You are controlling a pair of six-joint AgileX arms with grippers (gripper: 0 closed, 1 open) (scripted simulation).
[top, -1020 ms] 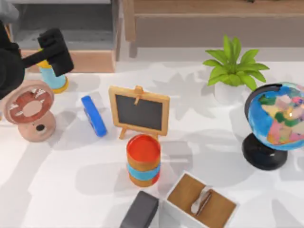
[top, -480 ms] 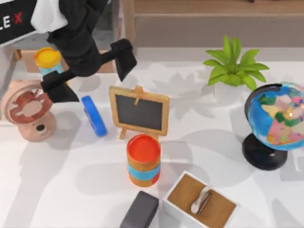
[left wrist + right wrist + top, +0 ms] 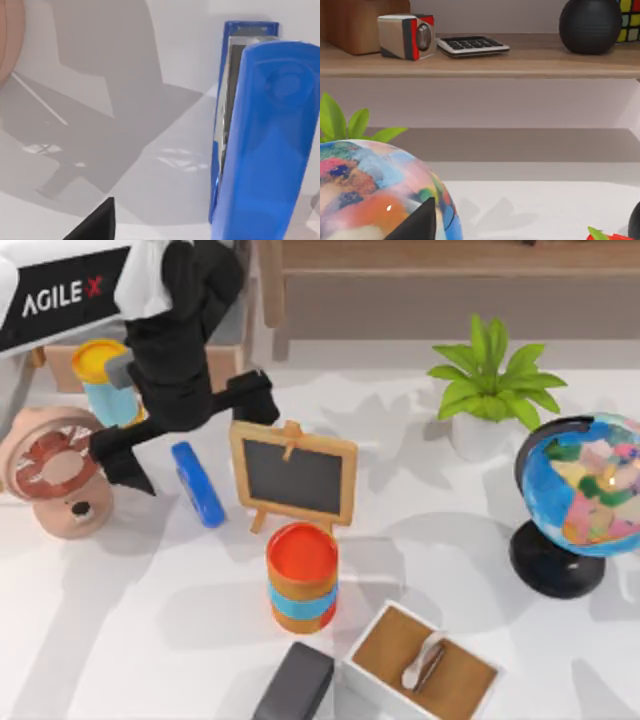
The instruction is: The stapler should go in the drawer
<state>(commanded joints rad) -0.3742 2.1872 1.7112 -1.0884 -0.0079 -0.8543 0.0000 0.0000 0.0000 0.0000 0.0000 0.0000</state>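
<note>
The white bench (image 3: 150,640) carries everything, with the drawer (image 3: 215,365) pulled out at its far left corner, its tan front panel partly hidden behind the left arm. Near the right edge stands a globe (image 3: 580,495), with a potted plant (image 3: 490,385) behind it toward the far edge. A small chalkboard (image 3: 293,475) stands left of the middle, and a pink fan (image 3: 60,475) sits at the left edge. The left tool (image 3: 185,430) hangs with its black fingers (image 3: 255,400) spread wide apart, holding nothing, above the far end of the stapler (image 3: 197,483). The blue stapler lies flat on the bench between fan and chalkboard, touching neither finger as far as the top view shows.
</note>
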